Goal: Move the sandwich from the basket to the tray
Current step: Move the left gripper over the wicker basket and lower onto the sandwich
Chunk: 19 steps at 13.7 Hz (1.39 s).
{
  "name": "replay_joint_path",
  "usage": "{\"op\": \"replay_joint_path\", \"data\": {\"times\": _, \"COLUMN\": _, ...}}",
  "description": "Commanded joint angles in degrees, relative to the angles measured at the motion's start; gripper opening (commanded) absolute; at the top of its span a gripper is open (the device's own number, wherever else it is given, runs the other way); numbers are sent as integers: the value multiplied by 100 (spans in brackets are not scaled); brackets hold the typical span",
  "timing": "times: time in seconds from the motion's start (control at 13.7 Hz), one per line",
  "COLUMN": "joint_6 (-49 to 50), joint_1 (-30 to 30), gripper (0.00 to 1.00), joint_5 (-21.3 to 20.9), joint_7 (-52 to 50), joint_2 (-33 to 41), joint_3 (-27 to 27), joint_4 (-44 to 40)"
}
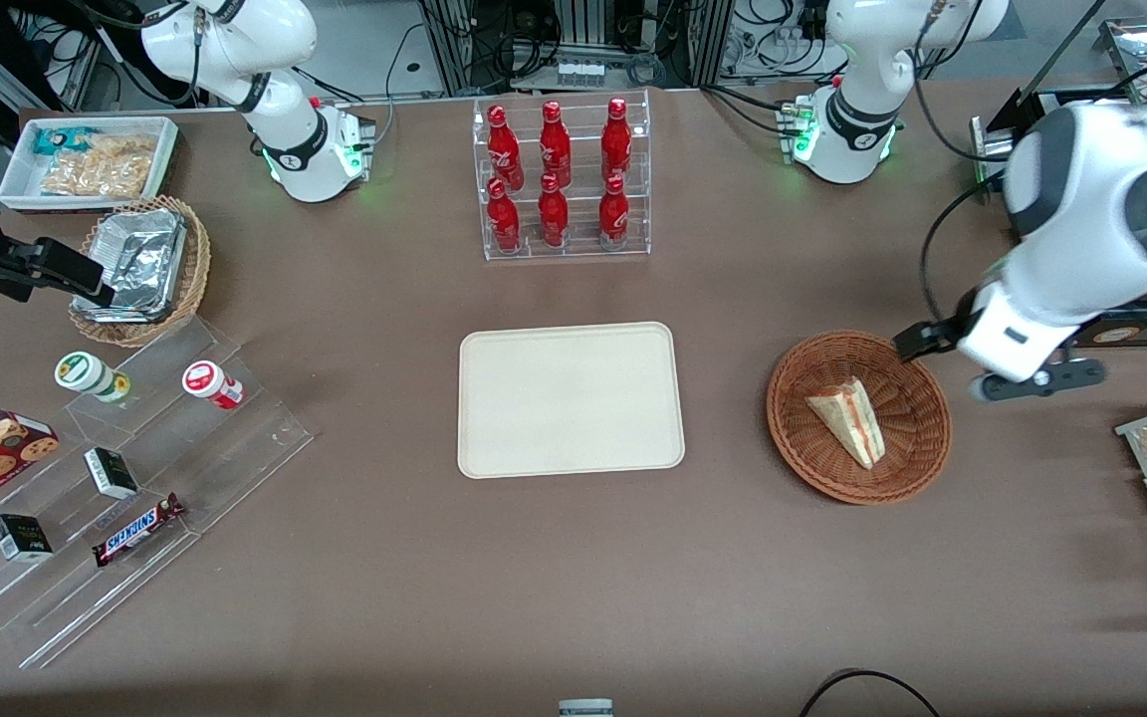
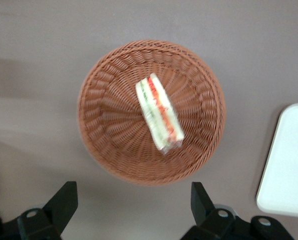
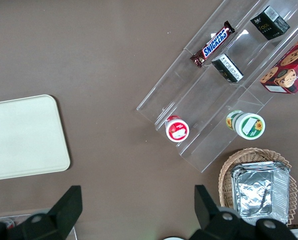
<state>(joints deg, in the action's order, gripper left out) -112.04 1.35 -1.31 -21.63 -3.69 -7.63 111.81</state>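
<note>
Sandwich (image 2: 159,114) in basket (image 2: 104,95), wrist view alone shows end effector (image 2: 134,202) spread open above.

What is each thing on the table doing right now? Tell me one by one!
sandwich: lying on its side in the basket, not held.
basket: upright on the table, holding only the sandwich.
tray: flat on the table, nothing on it.
gripper: hovering above the basket, jaws wide open, holding nothing.
red bottles: six, standing upright in the clear rack.
foil container: sitting in the lighter wicker basket.
</note>
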Motion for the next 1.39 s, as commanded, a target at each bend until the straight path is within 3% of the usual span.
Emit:
{"op": "replay_joint_path", "data": {"times": 0.0, "joint_6": -1044, "joint_1": 215, "gripper": 100, "joint_5": -115, "joint_7": -1172, "joint_2": 229, "joint_3": 16, "joint_4": 892}}
{"op": "replay_joint_path", "data": {"times": 0.29, "joint_6": -2109, "joint_1": 234, "gripper": 100, "joint_5": -115, "joint_7": -2046, "joint_2": 80, "joint_3": 7, "joint_4": 1632}}
{"op": "replay_joint_path", "data": {"times": 1.1, "joint_6": -2928, "joint_1": 278, "gripper": 100, "joint_5": -115, "joint_7": -2337, "joint_2": -975, "joint_3": 15, "joint_4": 1581}}
{"op": "replay_joint_path", "data": {"times": 1.17, "joint_6": -3016, "joint_1": 278, "gripper": 90, "joint_5": -115, "joint_7": -2337, "joint_2": -1054, "joint_3": 16, "joint_4": 1580}}
{"op": "replay_joint_path", "data": {"times": 1.32, "joint_6": -3060, "joint_1": 269, "gripper": 35, "joint_5": -115, "joint_7": -2328, "joint_2": -1133, "joint_3": 16, "joint_4": 1546}}
